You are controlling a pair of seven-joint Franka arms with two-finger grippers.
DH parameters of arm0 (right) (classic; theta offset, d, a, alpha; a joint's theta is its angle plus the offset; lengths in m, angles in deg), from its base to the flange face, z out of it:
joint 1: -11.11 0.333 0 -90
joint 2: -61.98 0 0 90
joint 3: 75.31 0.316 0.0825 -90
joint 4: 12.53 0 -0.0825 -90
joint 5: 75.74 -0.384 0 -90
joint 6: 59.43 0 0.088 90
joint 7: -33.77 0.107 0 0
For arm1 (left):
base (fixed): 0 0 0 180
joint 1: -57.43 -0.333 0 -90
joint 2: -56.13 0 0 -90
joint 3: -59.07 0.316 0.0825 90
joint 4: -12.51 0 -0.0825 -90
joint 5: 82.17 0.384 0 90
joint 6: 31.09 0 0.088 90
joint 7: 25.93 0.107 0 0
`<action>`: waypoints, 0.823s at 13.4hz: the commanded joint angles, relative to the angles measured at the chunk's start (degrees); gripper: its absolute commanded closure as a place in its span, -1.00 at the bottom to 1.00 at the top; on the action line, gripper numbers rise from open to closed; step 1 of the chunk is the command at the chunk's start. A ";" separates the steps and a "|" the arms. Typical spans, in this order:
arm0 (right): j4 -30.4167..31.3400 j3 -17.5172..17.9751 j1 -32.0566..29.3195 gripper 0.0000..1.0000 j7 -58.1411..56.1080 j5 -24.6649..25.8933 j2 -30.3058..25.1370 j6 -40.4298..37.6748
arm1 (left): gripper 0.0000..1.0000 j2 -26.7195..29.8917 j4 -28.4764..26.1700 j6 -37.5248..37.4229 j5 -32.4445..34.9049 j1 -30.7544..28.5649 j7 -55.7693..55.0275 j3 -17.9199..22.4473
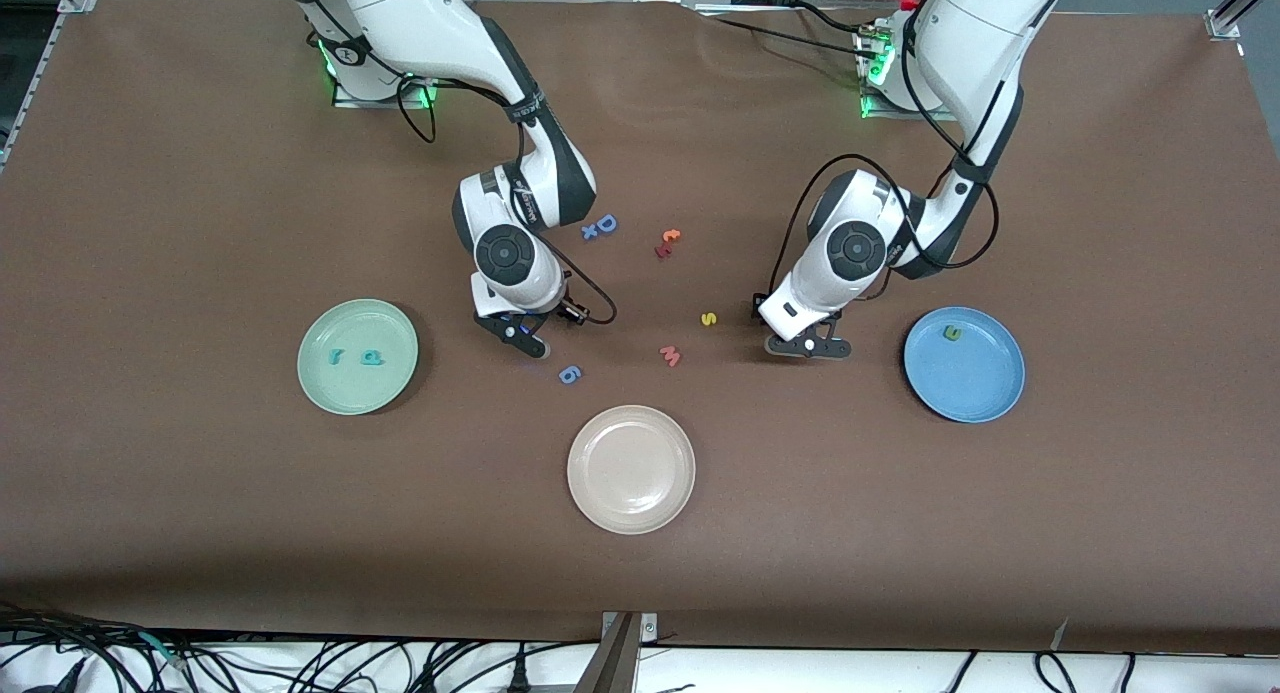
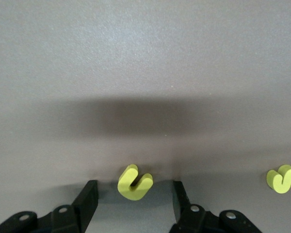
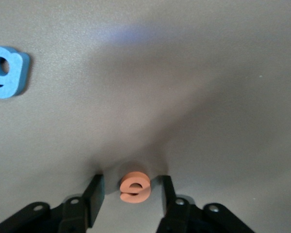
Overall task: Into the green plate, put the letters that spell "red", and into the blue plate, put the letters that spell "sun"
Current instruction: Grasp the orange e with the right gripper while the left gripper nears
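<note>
My left gripper (image 1: 808,348) (image 2: 133,190) is down at the table, open, its fingers on either side of the yellow "n" (image 2: 135,183) with a gap on each side. The yellow "s" (image 1: 708,319) (image 2: 284,178) lies beside it, toward the right arm's end. My right gripper (image 1: 515,335) (image 3: 131,182) is also low and open, straddling the orange "e" (image 3: 135,188) without touching it. The green plate (image 1: 340,393) holds the teal "r" (image 1: 337,354) and teal "d" (image 1: 371,356). The blue plate (image 1: 985,393) holds the green "u" (image 1: 953,333).
A cream-white plate (image 1: 631,513) sits nearest the front camera. A pink-red "m" (image 1: 670,355) and a blue 6-shaped piece (image 1: 569,374) (image 3: 7,72) lie between the grippers. Nearer the arms' bases lie a periwinkle "D" (image 1: 606,222) and an orange and dark-red letter pair (image 1: 667,243).
</note>
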 commanded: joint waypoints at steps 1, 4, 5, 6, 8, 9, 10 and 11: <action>1.49 -0.38 0.91 0.23 0.87 -0.53 -0.54 0.53 | -0.32 1.74 -1.97 0.25 1.38 0.70 -1.46 0.37; 1.49 -0.38 0.91 0.39 0.78 -0.53 -0.45 0.62 | -0.19 1.47 -1.88 0.34 2.69 0.70 -1.46 0.37; 1.49 -0.38 0.91 0.39 0.69 -0.44 -0.45 0.62 | -0.13 1.30 -1.88 0.51 4.01 0.70 -1.72 0.37; 1.49 -0.38 0.91 0.39 0.69 -0.44 -0.45 0.71 | -0.12 1.21 -1.88 1.12 4.28 0.70 -2.77 0.37; 1.49 -0.38 0.91 0.39 0.69 -0.44 -0.36 0.71 | -0.06 0.95 -1.80 1.92 4.28 0.79 -3.57 0.37; 1.40 -0.47 0.91 0.39 0.95 -0.44 -0.53 0.53 | -0.07 0.95 -1.80 2.01 4.28 0.88 -3.92 0.28; 1.23 -0.47 0.91 0.39 1.04 -0.44 -0.97 0.18 | -0.07 0.95 -1.80 2.01 4.28 0.88 -3.92 0.28; 1.22 -0.47 0.91 0.39 0.95 -0.44 -1.84 -0.34 | -0.07 0.77 -1.80 2.10 4.28 0.88 -3.92 0.28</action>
